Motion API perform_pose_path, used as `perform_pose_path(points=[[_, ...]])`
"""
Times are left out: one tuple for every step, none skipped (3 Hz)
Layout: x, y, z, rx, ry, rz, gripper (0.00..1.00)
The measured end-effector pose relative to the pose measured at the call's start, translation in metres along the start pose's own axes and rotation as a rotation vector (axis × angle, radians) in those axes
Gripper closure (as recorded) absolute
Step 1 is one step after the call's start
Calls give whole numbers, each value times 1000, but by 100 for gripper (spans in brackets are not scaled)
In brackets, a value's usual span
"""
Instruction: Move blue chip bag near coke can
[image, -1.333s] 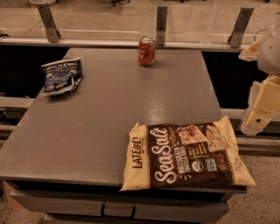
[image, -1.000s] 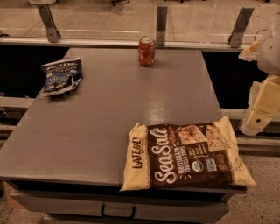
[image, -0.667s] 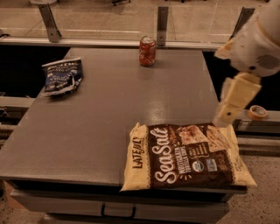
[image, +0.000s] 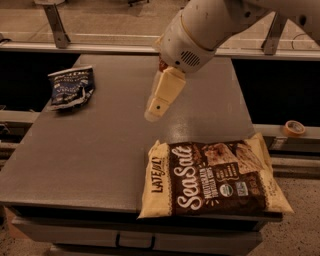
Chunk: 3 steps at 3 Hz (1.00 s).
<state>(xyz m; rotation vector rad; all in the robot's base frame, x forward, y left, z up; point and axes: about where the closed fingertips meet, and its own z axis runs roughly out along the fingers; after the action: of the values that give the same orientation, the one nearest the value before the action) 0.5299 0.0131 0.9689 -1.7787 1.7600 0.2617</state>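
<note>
Camera view looks down on a grey worktop. The only writing I can really read is on the big brown-and-cream bag at the front right: "LATE JULY" up its pale left side and "Sea Salt" in big white script. The smaller print next to that is too tiny to read. Its front edge and right corner hang over the front lip of the worktop.

The blue chip bag sits wrinkled at the back left, close to the left edge. It has white lettering but I can't make it out.

The arm comes in from the top right. The claw hangs tilted over the middle of the worktop, above the big bag's back edge and well apart from the blue one. It's open.

The coke can is just a red sliver poking out behind the arm near the back edge.

Bare worktop runs between the blue bag and the claw. A tape roll sits off to the right on a ledge.
</note>
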Motion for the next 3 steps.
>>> perform_pose_path(points=[[0,0,0,0,1,0,0],[-4,-8,12,14,-36,20,0],[-33,-35,69,10,-142,40,0]])
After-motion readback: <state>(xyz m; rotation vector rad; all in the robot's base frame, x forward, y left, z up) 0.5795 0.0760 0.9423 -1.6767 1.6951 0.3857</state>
